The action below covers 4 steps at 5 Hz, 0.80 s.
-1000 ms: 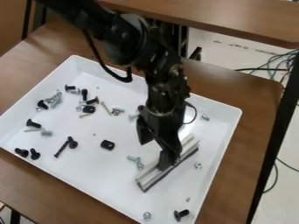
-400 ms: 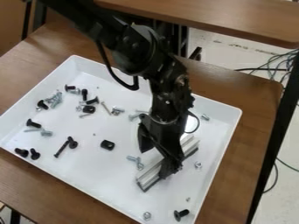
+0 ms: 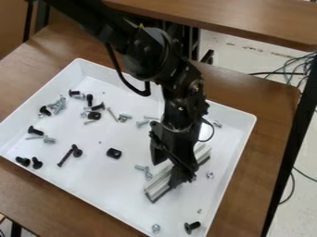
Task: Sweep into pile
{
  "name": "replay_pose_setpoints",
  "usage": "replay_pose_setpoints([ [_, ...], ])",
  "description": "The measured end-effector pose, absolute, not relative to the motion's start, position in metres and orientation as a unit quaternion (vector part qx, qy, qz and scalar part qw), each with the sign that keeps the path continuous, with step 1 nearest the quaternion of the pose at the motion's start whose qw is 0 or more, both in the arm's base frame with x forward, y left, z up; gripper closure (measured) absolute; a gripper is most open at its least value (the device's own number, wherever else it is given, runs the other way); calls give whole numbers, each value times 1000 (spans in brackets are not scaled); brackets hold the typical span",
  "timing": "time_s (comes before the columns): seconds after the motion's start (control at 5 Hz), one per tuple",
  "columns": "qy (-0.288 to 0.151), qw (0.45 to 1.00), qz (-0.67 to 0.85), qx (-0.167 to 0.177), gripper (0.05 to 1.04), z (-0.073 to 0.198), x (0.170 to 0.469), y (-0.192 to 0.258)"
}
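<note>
The black gripper (image 3: 174, 173) hangs over the right part of the white tray (image 3: 93, 194), its lower end at the middle of a silver metal bar (image 3: 160, 186) and hiding part of it. The bar lies at a slant on the tray floor. Loose hardware is scattered to the left: a long black bolt (image 3: 65, 157), a black block (image 3: 114, 153), silver screws (image 3: 143, 170) close beside the bar, and several black and silver screws toward the upper left. A black screw (image 3: 193, 227) lies in the near right corner, and a small silver nut (image 3: 210, 174) is right of the bar.
The tray's raised walls surround the work area on a brown wooden table (image 3: 272, 125). Another wooden surface (image 3: 235, 18) stands behind, with cables (image 3: 297, 65) on the floor at the right.
The gripper has shifted slightly right and toward the near side along the bar, and the arm above it has moved right. The bar and loose hardware look unmoved.
</note>
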<state>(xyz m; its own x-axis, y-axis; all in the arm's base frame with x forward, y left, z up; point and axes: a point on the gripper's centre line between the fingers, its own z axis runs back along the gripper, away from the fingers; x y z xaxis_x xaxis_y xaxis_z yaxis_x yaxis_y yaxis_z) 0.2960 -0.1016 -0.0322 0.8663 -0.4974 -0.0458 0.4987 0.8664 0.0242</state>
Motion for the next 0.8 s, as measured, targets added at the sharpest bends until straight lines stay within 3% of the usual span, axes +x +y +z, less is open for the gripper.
replay_pose_setpoints([
  [0.2, 16, 967, -253, 22, 711, -33, 297, -101],
  [0.8, 32, 965, -259, 33, 735, -38, 299, -106],
])
